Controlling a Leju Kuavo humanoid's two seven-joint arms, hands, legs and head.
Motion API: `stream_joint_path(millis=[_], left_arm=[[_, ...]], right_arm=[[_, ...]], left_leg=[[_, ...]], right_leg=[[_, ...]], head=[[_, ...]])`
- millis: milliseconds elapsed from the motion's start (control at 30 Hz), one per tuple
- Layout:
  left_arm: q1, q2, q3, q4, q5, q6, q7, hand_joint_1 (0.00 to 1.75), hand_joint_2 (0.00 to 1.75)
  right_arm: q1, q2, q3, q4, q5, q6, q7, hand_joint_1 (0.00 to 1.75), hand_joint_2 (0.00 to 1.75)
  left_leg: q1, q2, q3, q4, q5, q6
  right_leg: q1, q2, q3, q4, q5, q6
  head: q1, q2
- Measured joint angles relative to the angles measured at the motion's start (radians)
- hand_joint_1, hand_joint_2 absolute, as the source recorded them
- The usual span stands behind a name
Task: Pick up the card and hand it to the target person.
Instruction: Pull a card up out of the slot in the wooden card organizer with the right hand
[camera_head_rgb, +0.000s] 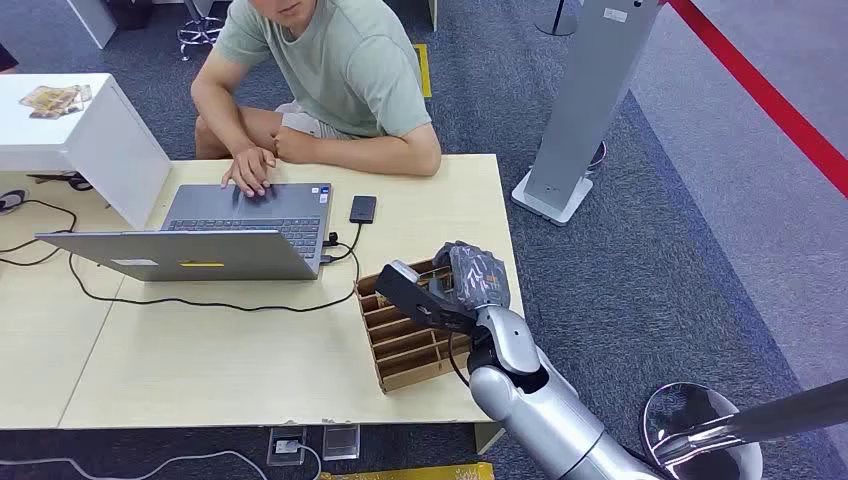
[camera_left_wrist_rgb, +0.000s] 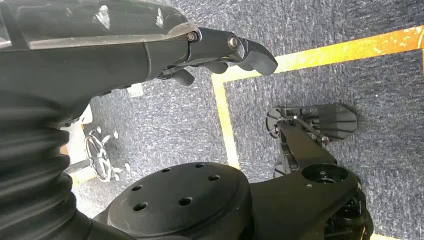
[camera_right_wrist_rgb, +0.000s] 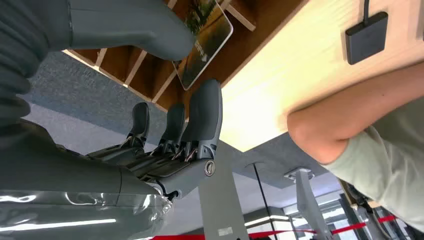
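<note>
A wooden slotted box (camera_head_rgb: 405, 345) stands near the right edge of the pale wooden table (camera_head_rgb: 200, 360). My right hand (camera_head_rgb: 470, 278) hovers over its far end. In the right wrist view a picture card (camera_right_wrist_rgb: 205, 35) sits over the box's dividers (camera_right_wrist_rgb: 150, 65), below my open thumb (camera_right_wrist_rgb: 145, 27) and fingers. The person (camera_head_rgb: 340, 70) in a green shirt sits across the table, forearm (camera_right_wrist_rgb: 320, 130) on its far edge and one hand on the laptop (camera_head_rgb: 230, 225). My left hand (camera_left_wrist_rgb: 220, 55) hangs over the carpet with nothing in it.
A black device (camera_head_rgb: 363, 208) on a cable lies beside the laptop. A white cabinet (camera_head_rgb: 60, 120) stands at the table's left. To the right a grey pillar stand (camera_head_rgb: 590, 100) rises from the carpet, and a metal stool (camera_head_rgb: 700, 430) is close by my right arm.
</note>
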Motion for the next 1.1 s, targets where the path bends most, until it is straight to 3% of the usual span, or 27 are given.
stream_joint_path(millis=[700,1100], left_arm=[[0.000,-0.001,-0.004,-0.002,0.000,-0.002,0.001,0.00,1.75],[-0.001,0.001,-0.008,-0.001,-0.001,-0.006,0.000,0.00,1.75]], right_arm=[[0.005,-0.007,-0.013,0.004,-0.002,-0.007,0.008,0.94,1.75],[0.005,-0.010,-0.017,-0.006,-0.002,-0.005,0.010,0.80,1.75]], left_leg=[[0.000,0.000,0.000,0.000,0.000,0.000],[0.000,0.000,0.000,0.000,0.000,0.000]], right_leg=[[0.000,0.000,0.000,-0.001,0.000,0.000],[0.000,0.000,0.000,0.000,0.000,0.000]], head=[[0.000,0.000],[0.000,0.000]])
